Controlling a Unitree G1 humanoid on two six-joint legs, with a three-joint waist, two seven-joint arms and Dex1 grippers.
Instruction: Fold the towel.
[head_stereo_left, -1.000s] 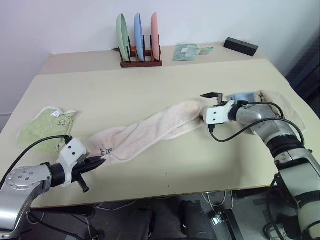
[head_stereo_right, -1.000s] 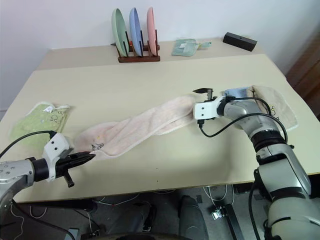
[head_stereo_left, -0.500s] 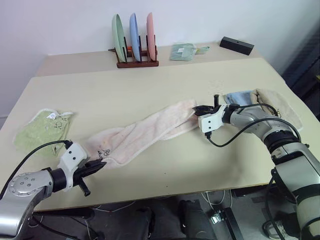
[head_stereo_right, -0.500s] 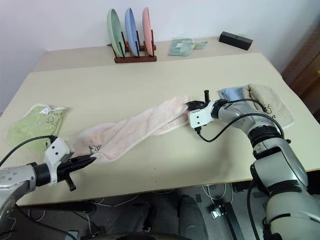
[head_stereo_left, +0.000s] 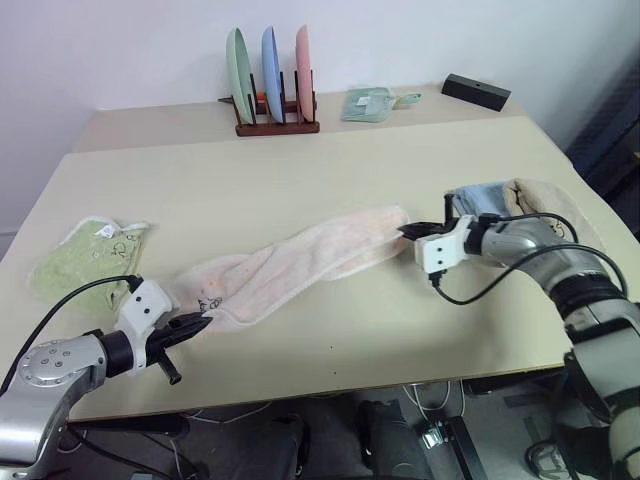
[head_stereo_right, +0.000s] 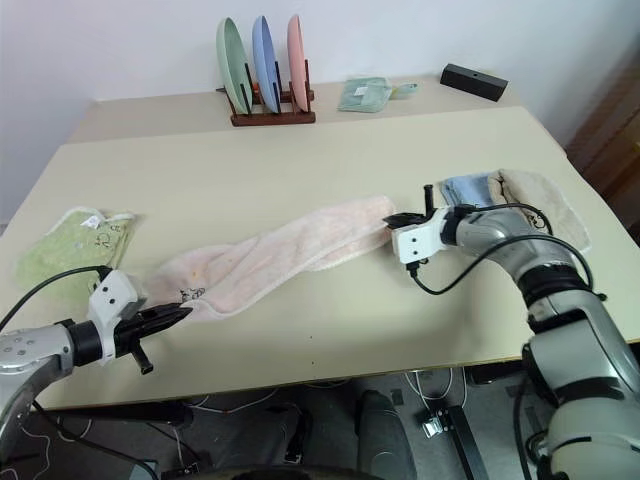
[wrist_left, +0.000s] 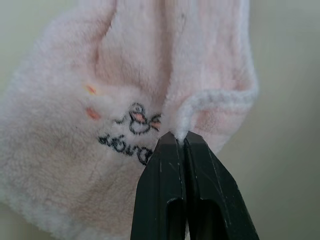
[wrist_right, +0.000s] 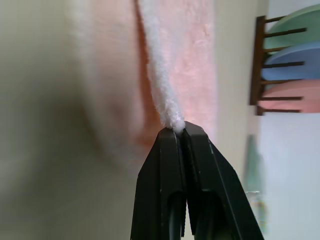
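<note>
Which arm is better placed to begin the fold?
Probably right: the right gripper is shut on the towel edge with open table beside it; the left gripper pinches the near-edge corner.

Pink towel (head_stereo_left: 300, 262) stretched between left gripper (head_stereo_left: 200, 323) and right gripper (head_stereo_left: 408, 231).

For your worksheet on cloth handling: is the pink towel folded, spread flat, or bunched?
Bunched: the towel lies as a long twisted strip, each end pinched by a gripper.

Towel's (wrist_left: 150, 100) printed mark (wrist_left: 131, 131) partly claw-hidden
</note>
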